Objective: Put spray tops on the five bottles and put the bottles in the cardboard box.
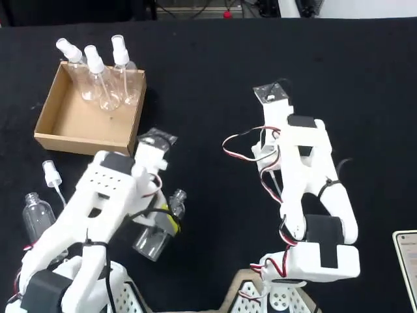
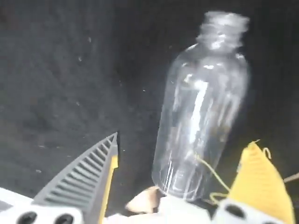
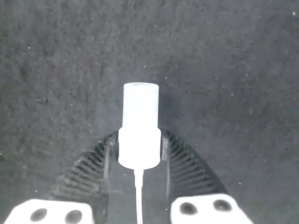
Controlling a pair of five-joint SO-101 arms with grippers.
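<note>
Gripping top [image 3: 140, 116] tight in right hand [image 3: 139, 140], stem toward palm, likely for capping. Straddling bare bottle [image 2: 201, 116] with left hand [image 2: 183, 142], jaws spread, unclamped, neck outward, near bench [image 1: 208, 59] front-left edge. In box [image 1: 49, 127], far-left corner: three capped bottles [image 1: 104, 88].

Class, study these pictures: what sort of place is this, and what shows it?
Probably a robotics lab bench: two white robot arms side by side at a black-covered table, cables along its far edge, and practice props, a cardboard box holding three capped spray bottles.
</note>
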